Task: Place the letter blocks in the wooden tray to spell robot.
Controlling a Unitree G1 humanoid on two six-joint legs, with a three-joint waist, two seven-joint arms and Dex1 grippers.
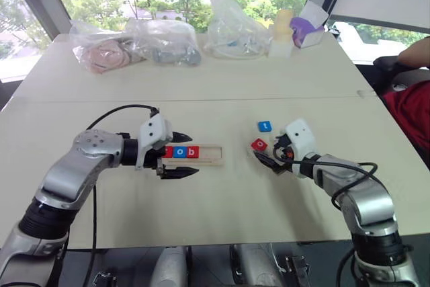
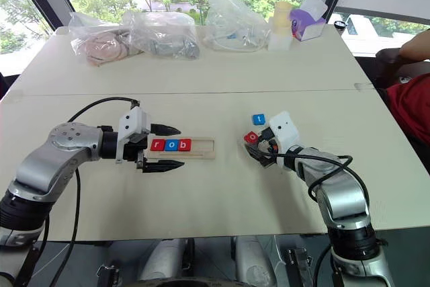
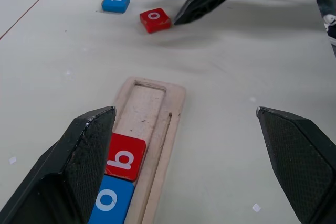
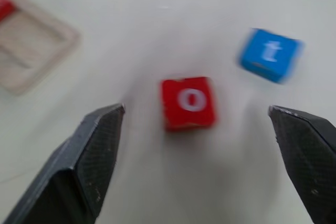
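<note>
The wooden tray [image 1: 208, 155] lies on the table left of centre. A red r [image 1: 168, 152], a blue o [image 1: 180, 152] and a red b [image 1: 192, 152] fill its left part, and its right part is bare wood. My left gripper [image 1: 184, 154] is open, one finger on each long side of the tray's left end. To the right, a loose red o [image 4: 188, 102] and a blue t [image 4: 269, 53] lie on the table. My right gripper [image 4: 195, 109] is open and empty, just short of the red o.
Clear plastic bags [image 1: 166, 42] of items, a pale cup [image 1: 283, 26] and a purple-and-white pack [image 1: 306, 31] line the table's far edge. A person in red [image 1: 411, 102] sits past the right edge. Bare tabletop lies between the tray and the loose blocks.
</note>
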